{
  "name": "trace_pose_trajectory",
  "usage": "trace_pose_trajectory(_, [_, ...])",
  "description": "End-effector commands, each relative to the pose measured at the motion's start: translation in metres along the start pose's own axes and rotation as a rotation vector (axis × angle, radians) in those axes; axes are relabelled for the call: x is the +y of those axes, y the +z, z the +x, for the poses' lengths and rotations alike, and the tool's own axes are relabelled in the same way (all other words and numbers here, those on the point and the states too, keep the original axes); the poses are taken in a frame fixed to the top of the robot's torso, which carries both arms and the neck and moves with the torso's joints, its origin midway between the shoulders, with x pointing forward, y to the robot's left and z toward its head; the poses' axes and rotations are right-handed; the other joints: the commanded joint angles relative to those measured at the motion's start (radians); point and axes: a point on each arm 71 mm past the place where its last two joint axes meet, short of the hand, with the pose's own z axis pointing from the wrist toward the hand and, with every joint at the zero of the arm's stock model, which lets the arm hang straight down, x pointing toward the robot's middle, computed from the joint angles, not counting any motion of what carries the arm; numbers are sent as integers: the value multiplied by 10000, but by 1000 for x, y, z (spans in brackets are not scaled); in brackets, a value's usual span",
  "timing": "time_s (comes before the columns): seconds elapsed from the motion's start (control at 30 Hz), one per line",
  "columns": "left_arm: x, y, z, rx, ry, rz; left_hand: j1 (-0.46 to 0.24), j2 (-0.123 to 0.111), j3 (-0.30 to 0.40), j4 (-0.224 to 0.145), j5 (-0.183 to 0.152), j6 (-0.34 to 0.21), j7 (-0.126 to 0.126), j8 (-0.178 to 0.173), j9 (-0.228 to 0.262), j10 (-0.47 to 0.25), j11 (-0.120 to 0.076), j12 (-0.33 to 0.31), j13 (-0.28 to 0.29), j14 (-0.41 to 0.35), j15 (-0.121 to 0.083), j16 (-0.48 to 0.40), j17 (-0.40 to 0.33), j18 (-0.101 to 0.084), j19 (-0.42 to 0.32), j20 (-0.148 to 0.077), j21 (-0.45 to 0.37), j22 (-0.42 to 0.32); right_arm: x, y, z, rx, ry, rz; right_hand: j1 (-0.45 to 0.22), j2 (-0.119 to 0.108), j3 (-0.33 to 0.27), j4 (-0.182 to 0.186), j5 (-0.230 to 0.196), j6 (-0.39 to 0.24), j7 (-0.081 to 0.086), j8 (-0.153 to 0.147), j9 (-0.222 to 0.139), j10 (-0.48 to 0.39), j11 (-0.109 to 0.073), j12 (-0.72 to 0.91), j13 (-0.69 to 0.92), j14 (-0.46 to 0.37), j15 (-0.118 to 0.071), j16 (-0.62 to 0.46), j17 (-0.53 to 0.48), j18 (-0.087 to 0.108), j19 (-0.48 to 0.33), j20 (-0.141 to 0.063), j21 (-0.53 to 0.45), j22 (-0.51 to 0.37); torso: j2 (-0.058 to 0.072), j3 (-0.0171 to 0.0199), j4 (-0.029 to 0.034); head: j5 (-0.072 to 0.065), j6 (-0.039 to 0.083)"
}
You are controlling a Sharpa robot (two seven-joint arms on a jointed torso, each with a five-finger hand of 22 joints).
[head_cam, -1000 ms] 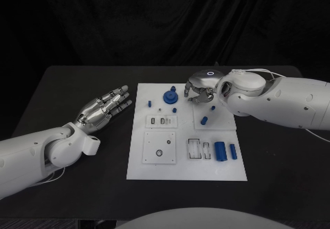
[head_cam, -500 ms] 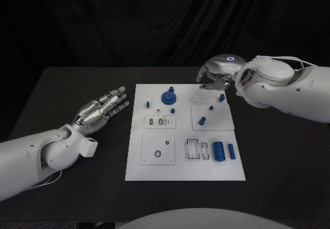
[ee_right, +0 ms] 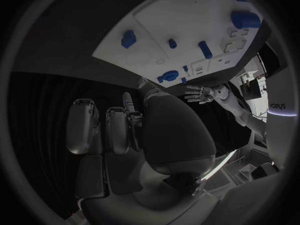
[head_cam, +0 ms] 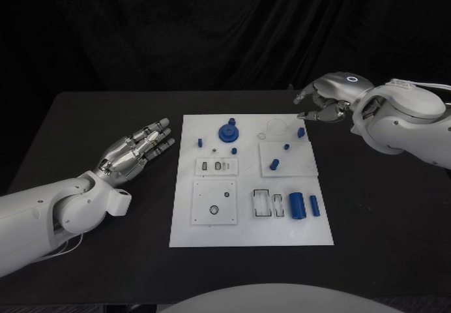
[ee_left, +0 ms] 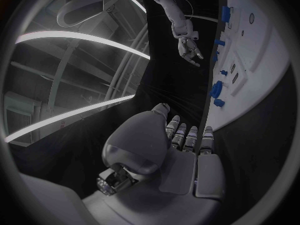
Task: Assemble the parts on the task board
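The white task board lies in the middle of the table. On it are a round blue part, several small blue pegs such as one on the right-hand plate and one near the far right edge, and two blue cylinders. My right hand hovers just past the board's far right corner, fingers loosely bent and apart, holding nothing. My left hand hovers open and spread to the left of the board. The right wrist view shows the right hand empty beside the board.
One slotted white insert plate and a plate with a ring hole sit on the board's left half. Black table surrounds the board. The left wrist view shows the left hand alongside the board's edge.
My right hand has drawn back from above the board's far right part to beyond its far right corner. A small blue peg now shows where it was. The left hand is still.
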Motion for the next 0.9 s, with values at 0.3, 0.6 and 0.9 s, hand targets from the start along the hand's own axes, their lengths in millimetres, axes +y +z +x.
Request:
trace_pose_trajectory(0.3, [-2, 0, 2, 84, -117, 644, -90, -9, 70, -4, 49, -17, 54, 27, 7, -1, 68, 52, 7, -19, 55, 40, 8, 124, 15, 66, 61, 11, -21, -19, 15, -452, 446, 862, 86, -139, -267, 537, -449, 291, -57, 75, -125, 223, -5, 31, 1808, 430, 33, -72, 860, -51, -58, -64, -103, 1395, 3, 10, 6, -45, 19])
trace_pose_trajectory(0.6, [-1, 0, 2, 80, -131, 627, -95, -9, 82, -7, 53, -20, 54, 26, 6, -3, 70, 52, 7, -19, 57, 40, 8, 125, 16, 68, 61, 11, -27, -21, 26, -26, 569, 1200, 98, -147, -300, 569, -439, 377, -26, 115, -108, 204, 12, 19, 1789, 394, 39, -160, 756, -33, -92, -64, -186, 1364, 4, 10, -9, -41, -23])
trace_pose_trajectory(0.9, [0, 0, 1, 75, -139, 604, -103, -10, 101, -14, 57, -48, 53, 20, 2, -7, 74, 50, 5, -19, 61, 40, 8, 126, 16, 72, 61, 10, -27, -22, 35, 405, 692, 1199, -14, -196, -424, 619, -568, 450, -1, 144, -92, 166, 36, -5, 1752, 374, 60, -219, 698, -25, -107, -51, -249, 1350, -3, 5, -21, -21, -50])
